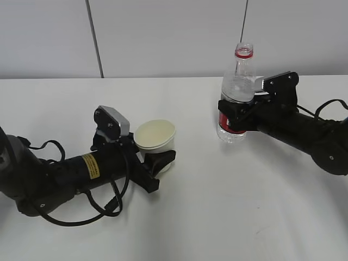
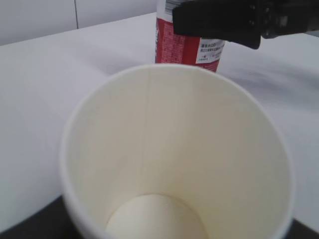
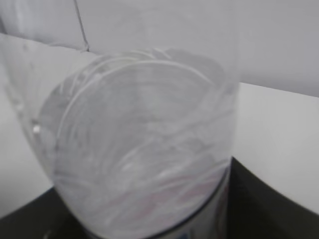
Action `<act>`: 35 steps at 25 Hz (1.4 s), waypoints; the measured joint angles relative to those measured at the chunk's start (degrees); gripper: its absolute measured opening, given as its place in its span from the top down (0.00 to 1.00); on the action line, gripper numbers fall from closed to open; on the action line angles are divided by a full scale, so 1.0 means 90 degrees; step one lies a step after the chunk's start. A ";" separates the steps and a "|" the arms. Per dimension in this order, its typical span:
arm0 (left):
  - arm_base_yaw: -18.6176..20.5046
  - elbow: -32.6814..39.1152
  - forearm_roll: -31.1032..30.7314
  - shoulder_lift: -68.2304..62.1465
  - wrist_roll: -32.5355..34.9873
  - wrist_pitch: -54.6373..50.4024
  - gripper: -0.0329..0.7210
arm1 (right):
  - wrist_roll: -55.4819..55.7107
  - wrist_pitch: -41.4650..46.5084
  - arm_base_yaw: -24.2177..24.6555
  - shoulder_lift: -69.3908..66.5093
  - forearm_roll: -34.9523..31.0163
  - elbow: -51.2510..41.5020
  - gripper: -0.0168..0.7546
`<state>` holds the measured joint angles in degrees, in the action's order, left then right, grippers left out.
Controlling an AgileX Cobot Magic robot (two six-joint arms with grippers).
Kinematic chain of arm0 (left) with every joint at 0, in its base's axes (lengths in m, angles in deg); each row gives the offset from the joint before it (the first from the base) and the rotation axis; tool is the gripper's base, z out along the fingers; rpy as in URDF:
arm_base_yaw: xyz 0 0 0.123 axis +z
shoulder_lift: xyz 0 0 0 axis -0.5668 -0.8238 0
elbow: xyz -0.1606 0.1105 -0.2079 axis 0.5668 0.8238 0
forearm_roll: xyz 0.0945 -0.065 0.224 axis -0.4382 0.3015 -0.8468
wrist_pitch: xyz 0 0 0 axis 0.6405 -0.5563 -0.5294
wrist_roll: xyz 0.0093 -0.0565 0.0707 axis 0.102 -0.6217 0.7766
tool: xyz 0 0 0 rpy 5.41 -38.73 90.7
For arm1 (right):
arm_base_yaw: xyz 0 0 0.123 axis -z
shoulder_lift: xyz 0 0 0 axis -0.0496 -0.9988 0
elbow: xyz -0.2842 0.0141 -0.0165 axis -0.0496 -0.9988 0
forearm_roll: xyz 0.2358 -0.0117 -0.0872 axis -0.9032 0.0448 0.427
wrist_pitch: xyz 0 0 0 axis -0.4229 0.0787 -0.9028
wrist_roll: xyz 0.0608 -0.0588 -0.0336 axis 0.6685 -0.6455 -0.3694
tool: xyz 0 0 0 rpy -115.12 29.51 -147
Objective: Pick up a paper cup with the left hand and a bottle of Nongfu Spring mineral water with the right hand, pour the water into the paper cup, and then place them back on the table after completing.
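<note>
Left hand [image 1: 157, 163] jaws closed round the empty paper cup [image 1: 155, 139], left of centre on the table [image 1: 228, 206]. Right hand [image 1: 239, 115] clamps the uncapped bottle [image 1: 237, 92], far right. Judgement: lift both level; keep the bottle upright until over the cup.

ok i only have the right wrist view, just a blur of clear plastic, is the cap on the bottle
Observer: No cap. The bottle stands upright with its mouth open.
Operator: where's my hand on it
Observer: The right hand is clamped around it at the red label, low on the body.
Operator: and the cup
Observer: The cup is in the left hand, left of the bottle and apart from it. The left wrist view shows it empty.
</note>
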<state>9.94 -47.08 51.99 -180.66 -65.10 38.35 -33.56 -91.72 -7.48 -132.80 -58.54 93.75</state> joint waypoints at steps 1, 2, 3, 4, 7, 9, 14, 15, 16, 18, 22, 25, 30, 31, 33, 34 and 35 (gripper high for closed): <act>-0.0014 -0.0008 0.0000 0.0000 -0.0068 0.0000 0.41 | -0.0034 0.0102 0.0000 0.0044 0.0000 0.0000 0.40; -0.0022 -0.0026 -0.0005 0.0000 -0.0138 0.0000 0.41 | -0.0088 0.0246 0.0000 0.0113 0.0004 0.0000 0.40; -0.0022 -0.0032 -0.0005 0.0000 -0.0180 -0.0006 0.41 | -0.0157 0.0390 0.0000 0.0184 0.0004 0.0000 0.40; -0.0022 -0.0044 -0.0005 0.0000 -0.0210 -0.0006 0.41 | -0.0234 0.0516 0.0000 0.0241 0.0004 0.0000 0.40; -0.0022 -0.0051 -0.0020 0.0000 -0.0309 0.0001 0.41 | -0.0435 0.0853 0.0000 0.0389 0.0004 0.0000 0.40; -0.0022 -0.0051 -0.0026 0.0000 -0.0371 0.0001 0.41 | -0.0544 0.1015 0.0000 0.0466 0.0004 0.0000 0.40; -0.0022 -0.0058 -0.0177 0.0000 -0.0488 0.0001 0.42 | -0.0654 0.1349 0.0000 0.0631 0.0331 0.0000 0.40; -0.0022 -0.0076 -0.0224 0.0000 -0.0496 0.0001 0.42 | -0.0668 0.1423 -0.0015 0.0676 0.0374 0.0000 0.40; -0.0022 -0.0132 -0.0288 0.0000 -0.0532 -0.0012 0.42 | -0.0743 0.1529 -0.0044 0.0717 0.0409 0.0000 0.40; -0.0022 -0.0299 -0.0444 0.0000 -0.0653 -0.0005 0.42 | -0.0931 0.1757 -0.0132 0.0777 0.0439 0.0040 0.40; -0.0022 -0.0575 -0.0655 0.0000 -0.0890 -0.0005 0.42 | -0.1092 0.2258 -0.0362 0.0819 0.0665 0.0271 0.40; -0.0022 -0.0762 -0.0866 0.0000 -0.1037 -0.0049 0.42 | -0.1130 0.2715 -0.0492 0.0819 0.0922 0.0526 0.40; -0.0022 -0.1031 -0.1170 0.0000 -0.1184 -0.0375 0.42 | -0.1216 0.3520 -0.0520 0.0819 0.1404 0.0976 0.40; -0.0022 -0.1082 -0.1184 0.0000 -0.1193 -0.0444 0.42 | -0.1241 0.3599 -0.0520 0.0819 0.1513 0.1023 0.40; -0.0022 -0.1205 -0.1206 0.0000 -0.1207 -0.0599 0.42 | -0.1254 0.3689 -0.0520 0.0819 0.1709 0.1129 0.40; -0.0022 -0.1258 -0.1208 0.0000 -0.1207 -0.0709 0.42 | -0.1263 0.3699 -0.0520 0.0819 0.1818 0.1158 0.40; -0.0022 -0.1323 -0.1215 0.0000 -0.1207 -0.0802 0.42 | -0.1292 0.3699 -0.0520 0.0819 0.1922 0.1182 0.40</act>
<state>9.74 -58.99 41.06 -180.66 -75.96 31.13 -45.19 -58.43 -12.16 -125.43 -41.24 104.39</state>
